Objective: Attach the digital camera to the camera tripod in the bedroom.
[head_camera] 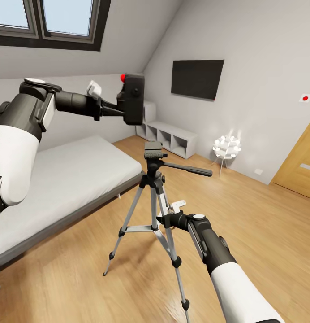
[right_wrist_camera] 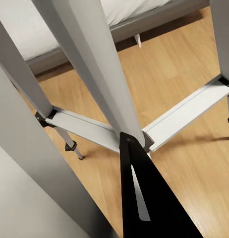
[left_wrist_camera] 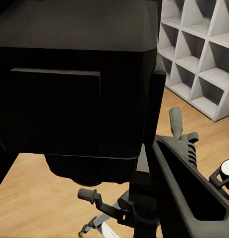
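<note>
My left gripper [head_camera: 123, 105] is shut on the digital camera [head_camera: 133, 98], a black block with a red button on top, held in the air. The camera hangs a little above and to the left of the camera tripod's black head [head_camera: 153, 150]. Seen from the left wrist, the camera [left_wrist_camera: 70, 84] looms dark and close, with the tripod head [left_wrist_camera: 191, 191] below it. The tripod [head_camera: 150, 211] stands on the wood floor, its pan handle [head_camera: 191, 169] pointing right. My right gripper [head_camera: 164, 220] is shut on a silver leg [right_wrist_camera: 89, 64] partway up, one black finger [right_wrist_camera: 139, 198] against it.
The grey-framed bed [head_camera: 61, 179] lies close to the tripod's left. White cube shelves [head_camera: 170, 134], a wall TV [head_camera: 197, 78] and a small lit lamp [head_camera: 226, 146] stand along the far wall. A wooden door [head_camera: 300, 166] is at the right.
</note>
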